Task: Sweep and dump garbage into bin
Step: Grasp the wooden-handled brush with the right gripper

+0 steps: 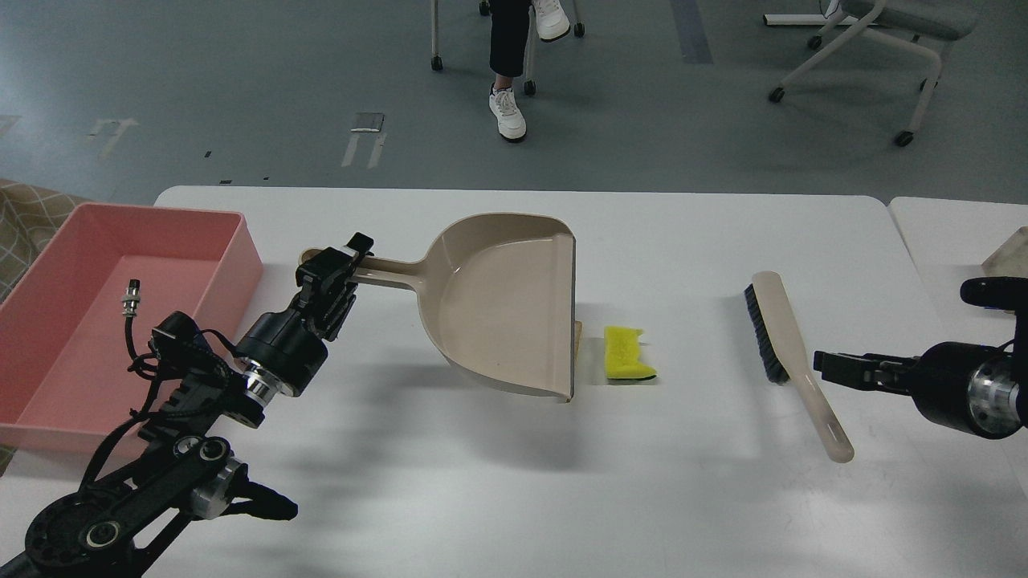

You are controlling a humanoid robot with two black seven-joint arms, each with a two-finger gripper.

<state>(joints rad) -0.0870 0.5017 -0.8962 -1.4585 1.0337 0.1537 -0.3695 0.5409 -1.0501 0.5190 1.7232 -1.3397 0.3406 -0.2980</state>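
My left gripper is shut on the handle of the beige dustpan, which is tilted with its lip facing right. The yellow sponge piece lies on the white table just right of the lip. A thin beige strip peeks out between the lip and the sponge, mostly hidden by the pan. The pink bin stands at the table's left edge, beside my left arm. My right gripper points left, close to the handle of the beige brush; its fingers are dark and cannot be told apart.
A second white table adjoins on the right with a beige block on it. A cable with a metal plug rises from my left arm over the bin. A seated person's legs and chairs are on the floor beyond.
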